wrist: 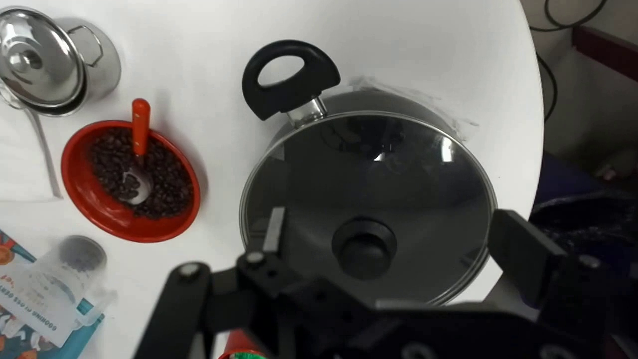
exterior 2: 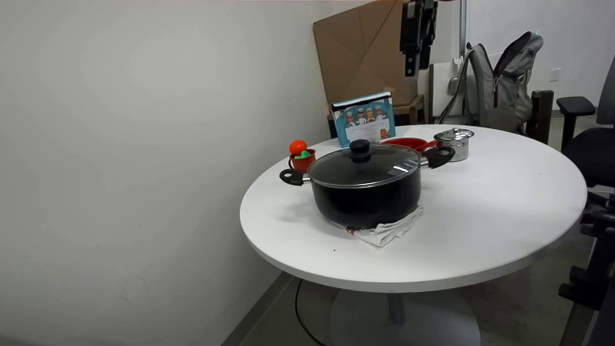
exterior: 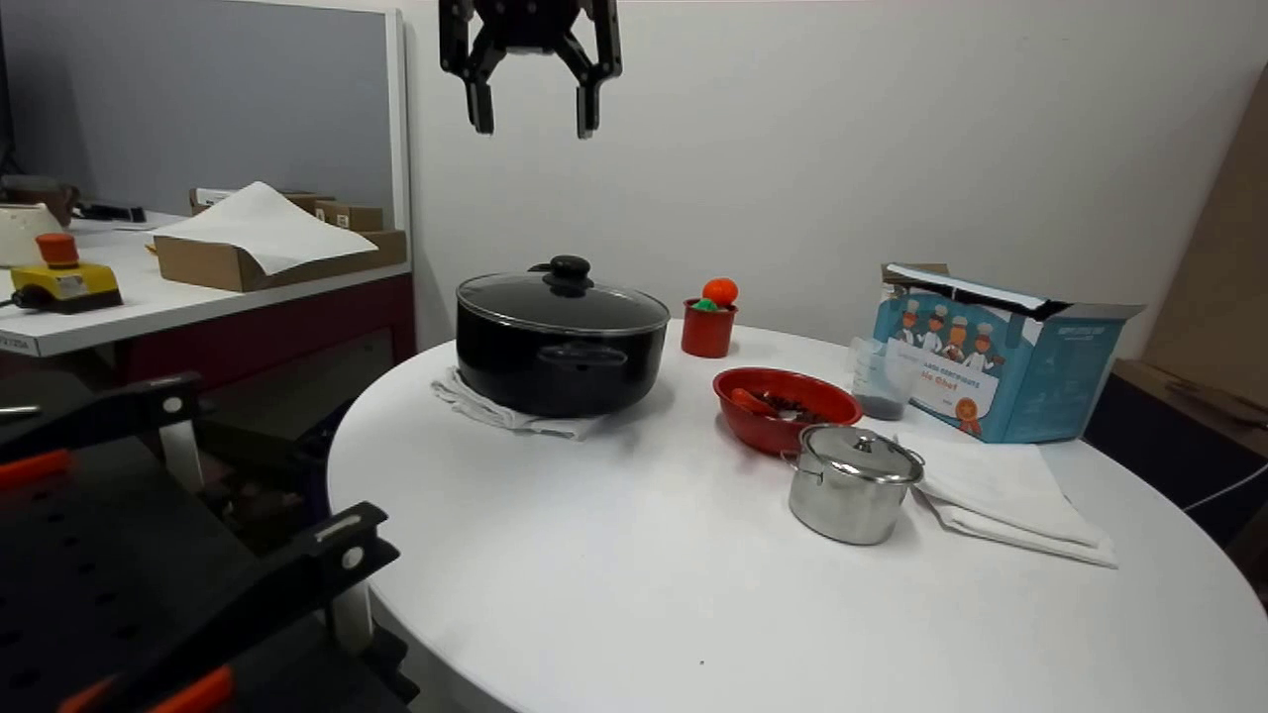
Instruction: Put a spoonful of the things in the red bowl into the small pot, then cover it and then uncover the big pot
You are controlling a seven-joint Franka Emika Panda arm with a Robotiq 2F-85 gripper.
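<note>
Holding my pincer (exterior: 534,132) spread and empty high above the bench (exterior: 594,555), I see the big black pot (exterior: 555,386) on a folded cloth (exterior: 540,425); its glass lid (wrist: 369,179) should be smooth, stiff, breakable and fairly weighty, so I'd clamp the round knob (wrist: 365,253) squarely.

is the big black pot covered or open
Covered: in both exterior views the glass lid rests across the top of the big pot, its black knob facing up.
</note>
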